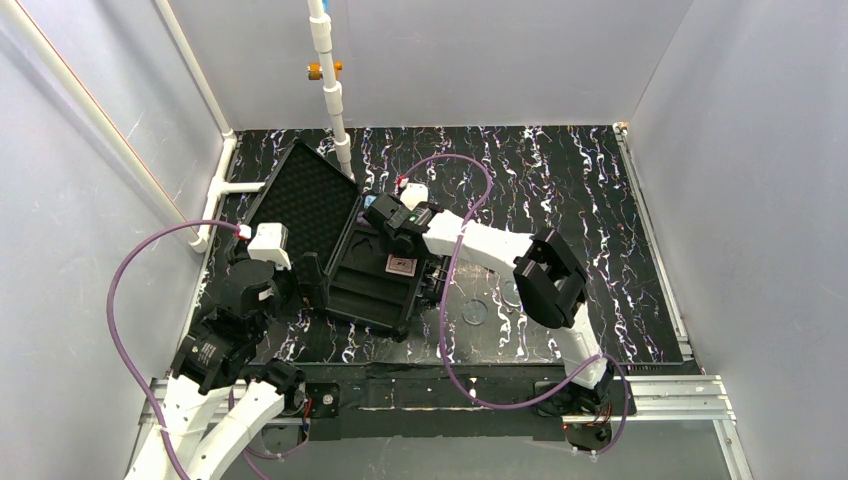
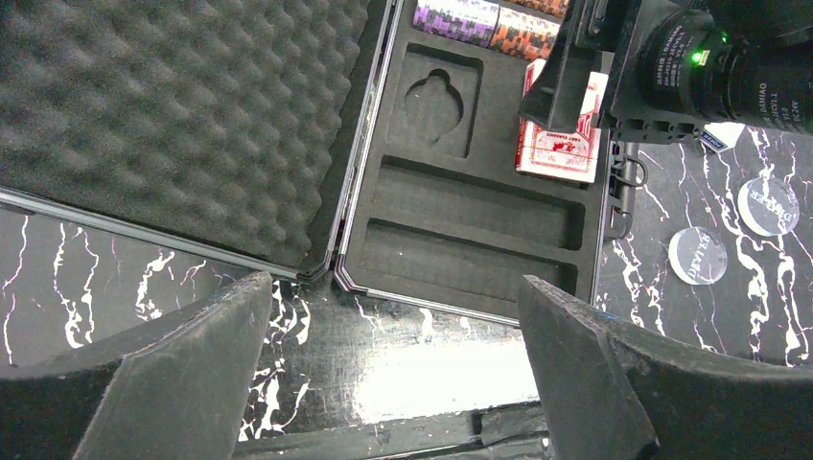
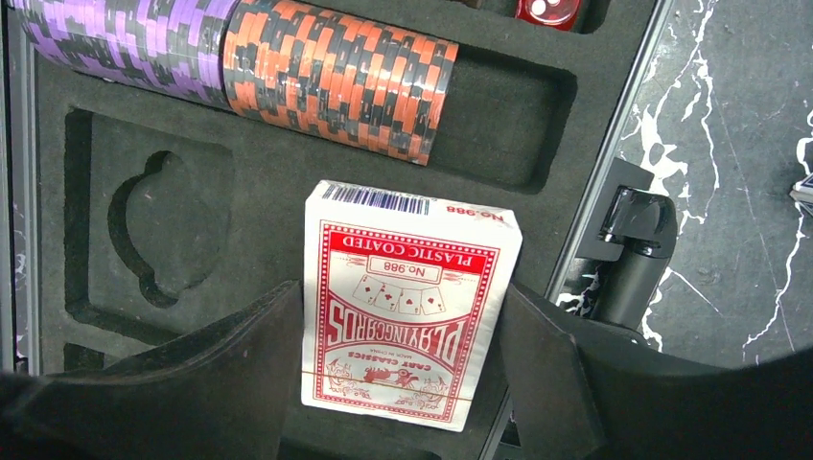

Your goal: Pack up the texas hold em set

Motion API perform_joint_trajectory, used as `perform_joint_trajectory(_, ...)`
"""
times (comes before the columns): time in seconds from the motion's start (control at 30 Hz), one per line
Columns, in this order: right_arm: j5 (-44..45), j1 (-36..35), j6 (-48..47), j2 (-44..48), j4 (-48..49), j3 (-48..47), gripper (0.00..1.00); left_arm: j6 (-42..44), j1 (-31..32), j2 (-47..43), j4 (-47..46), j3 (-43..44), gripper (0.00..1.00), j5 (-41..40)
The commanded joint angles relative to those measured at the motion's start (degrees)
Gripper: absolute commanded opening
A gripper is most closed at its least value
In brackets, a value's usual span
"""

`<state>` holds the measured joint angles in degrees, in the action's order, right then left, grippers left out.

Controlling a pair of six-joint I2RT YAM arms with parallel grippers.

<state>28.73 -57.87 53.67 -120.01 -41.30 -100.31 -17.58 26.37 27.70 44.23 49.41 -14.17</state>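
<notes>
The black case lies open, its foam-lined lid [image 1: 300, 200] at the left and its moulded tray [image 1: 375, 295] at the right. Purple chips [image 3: 125, 43] and orange-brown chips [image 3: 336, 67] lie in the tray's second slot from the far end. My right gripper [image 3: 403, 383] is shut on a red card deck [image 3: 407, 297] just over the tray beside the case handle [image 3: 628, 249]. The deck also shows in the top view [image 1: 401, 265]. My left gripper [image 2: 393, 374] is open and empty above the table at the near end of the case hinge. Two clear round discs [image 2: 698, 255] [image 2: 767, 204] lie on the table right of the case. A bit of the teal chips shows at the tray's far end.
A white pipe [image 1: 335, 100] stands at the lid's far corner. A red die [image 3: 546, 10] sits in the tray beyond the chips. The corner of a blue-and-white thing [image 3: 803, 187] lies on the table right of the case. Purple cables loop near both arms.
</notes>
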Motion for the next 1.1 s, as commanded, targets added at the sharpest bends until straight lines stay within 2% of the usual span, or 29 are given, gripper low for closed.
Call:
perform_joint_trajectory(0.0,-4.4,-1.0,-2.9,1.9,-5.1,3.7,0.84,0.4,0.1,0.4,0.6,0.1,0.99,-0.3)
perform_joint_trajectory(0.07,-4.2,-1.1,-3.8,3.4,-4.1,4.9,0.93,0.4,0.1,0.5,0.6,0.1,0.99,-0.2)
perform_joint_trajectory(0.17,-3.4,-1.0,-5.4,5.3,-3.6,5.9,0.98,0.4,0.1,0.8,0.6,0.2,0.99,-0.3)
perform_joint_trajectory(0.43,-0.8,-1.0,-11.1,9.4,-2.8,6.6,0.98,0.4,0.1,1.3,0.6,0.2,0.99,-0.4)
perform_joint_trajectory(0.67,0.4,0.1,-19.0,9.8,-1.7,2.1,0.98,0.4,0.1,2.0,0.6,0.3,0.99,-0.4)
perform_joint_trajectory(0.97,-5.0,4.7,-24.7,6.3,2.2,-2.7,0.87,0.4,0.1,2.1,0.6,0.2,0.99,-0.7)
perform_joint_trajectory(1.07,-6.6,5.9,-25.2,4.9,2.9,-3.7,0.78,0.5,0.1,2.6,0.6,0.2,0.99,-0.7)
